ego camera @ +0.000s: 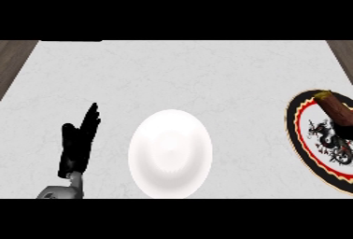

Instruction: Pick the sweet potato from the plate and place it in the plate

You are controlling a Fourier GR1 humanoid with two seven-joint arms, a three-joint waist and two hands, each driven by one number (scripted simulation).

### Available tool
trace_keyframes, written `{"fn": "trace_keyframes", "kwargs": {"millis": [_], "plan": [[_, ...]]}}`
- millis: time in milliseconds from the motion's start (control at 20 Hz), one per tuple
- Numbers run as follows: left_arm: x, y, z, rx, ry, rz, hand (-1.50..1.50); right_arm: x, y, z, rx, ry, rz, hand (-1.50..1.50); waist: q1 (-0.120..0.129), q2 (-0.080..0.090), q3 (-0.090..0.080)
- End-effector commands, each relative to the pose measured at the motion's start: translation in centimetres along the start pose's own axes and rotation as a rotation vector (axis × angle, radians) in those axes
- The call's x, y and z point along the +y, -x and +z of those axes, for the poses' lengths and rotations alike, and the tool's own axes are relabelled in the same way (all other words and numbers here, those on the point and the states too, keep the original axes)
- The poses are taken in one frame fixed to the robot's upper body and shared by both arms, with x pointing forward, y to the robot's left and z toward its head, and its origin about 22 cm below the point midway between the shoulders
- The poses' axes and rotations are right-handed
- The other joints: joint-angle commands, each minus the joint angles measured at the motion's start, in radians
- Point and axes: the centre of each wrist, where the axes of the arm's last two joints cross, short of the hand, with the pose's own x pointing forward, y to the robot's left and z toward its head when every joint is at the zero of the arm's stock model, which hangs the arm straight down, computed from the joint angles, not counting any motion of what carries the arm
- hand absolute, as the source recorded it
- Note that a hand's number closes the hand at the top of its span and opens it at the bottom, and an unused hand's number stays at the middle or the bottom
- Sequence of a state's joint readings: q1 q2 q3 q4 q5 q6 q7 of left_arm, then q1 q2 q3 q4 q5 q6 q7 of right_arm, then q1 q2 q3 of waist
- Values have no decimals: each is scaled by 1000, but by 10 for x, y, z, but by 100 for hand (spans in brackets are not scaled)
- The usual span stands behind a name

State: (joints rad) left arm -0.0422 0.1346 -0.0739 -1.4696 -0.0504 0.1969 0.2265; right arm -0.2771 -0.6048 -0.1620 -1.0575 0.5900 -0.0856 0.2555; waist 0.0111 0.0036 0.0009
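sweet potato (335, 109) in right hand above patterned plate (300, 140) — white plate (170, 154) well apart

Centre of marbled counter (207, 70): white plate (170, 154). Right edge: patterned plate (303, 149), black-rimmed, sweet potato (334, 107) held over it by right hand. Lower left: left hand (73, 148), fingers straight, pointing up, resting.

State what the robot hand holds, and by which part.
The right hand holds the sweet potato, by the end nearer the right edge of the picture. The left robot hand is open; the reddish-brown sweet potato is held over the patterned black-rimmed plate.
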Motion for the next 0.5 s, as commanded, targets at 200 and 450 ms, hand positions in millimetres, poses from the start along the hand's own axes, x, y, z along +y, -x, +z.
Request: {"fn": "trace_keyframes", "kwargs": {"millis": [200, 450], "plan": [[8, -3, 11, 6, -4, 0, 0, 8, 37, -6, -70, -212, -24, -150, -5, -4, 0], [11, 17, 6, 12, -6, -4, 0, -1, 47, -7, -254, -73, -284, -150, -17, -4, 0]]}}
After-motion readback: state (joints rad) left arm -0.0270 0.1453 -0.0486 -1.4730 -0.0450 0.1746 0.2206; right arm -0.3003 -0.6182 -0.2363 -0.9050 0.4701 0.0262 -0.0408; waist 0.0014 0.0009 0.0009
